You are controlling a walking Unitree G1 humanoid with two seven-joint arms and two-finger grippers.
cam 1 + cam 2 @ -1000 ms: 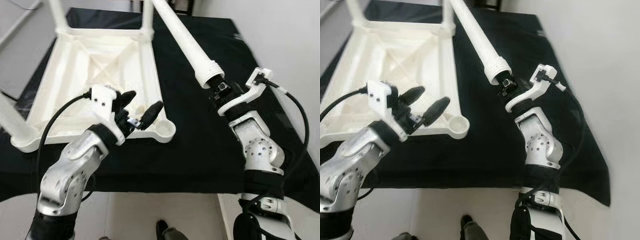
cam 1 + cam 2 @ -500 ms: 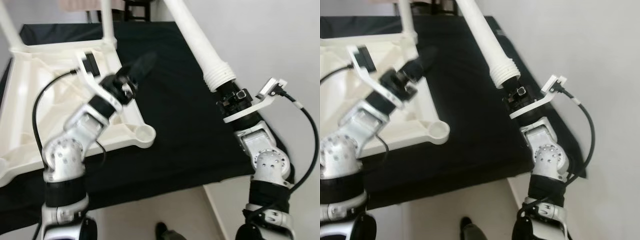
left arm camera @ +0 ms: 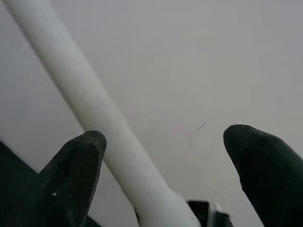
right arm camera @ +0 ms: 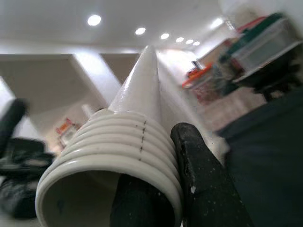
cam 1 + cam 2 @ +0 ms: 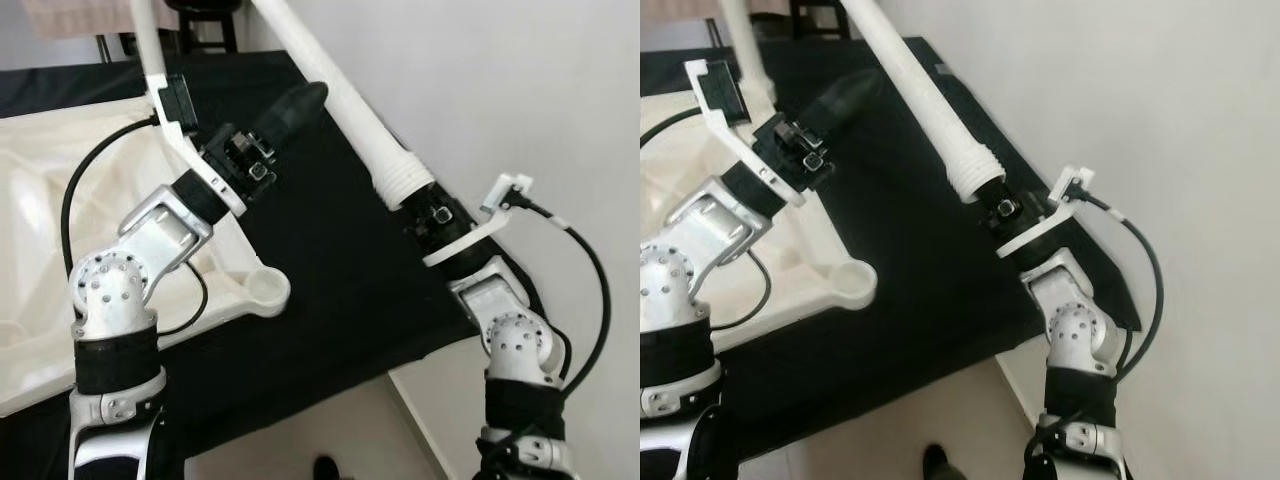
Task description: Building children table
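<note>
The white children's table [image 5: 40, 200] lies upside down on a black cloth, with an empty round leg socket [image 5: 268, 290] at its near right corner. One fitted leg [image 5: 150, 50] stands at the far corner. My right gripper [image 5: 428, 208] is shut on the ribbed, threaded end of a loose white leg [image 5: 340, 95], which slants up and away. In the right wrist view its fingers [image 4: 203, 189] clamp the ribbed end [image 4: 118, 146]. My left gripper [image 5: 295, 105] is raised beside the leg's shaft, open. In the left wrist view the leg [image 3: 99, 123] passes between the spread fingertips [image 3: 75, 175].
The black-covered work surface [image 5: 340, 290] ends close in front of me, with pale floor [image 5: 300, 430] below. A white wall [image 5: 520, 90] stands close on the right. Dark furniture [image 5: 200, 15] is behind the table.
The view has swung, so the scene shifted left. My left arm rose from the near corner socket up to the held leg. My right gripper kept hold of the leg.
</note>
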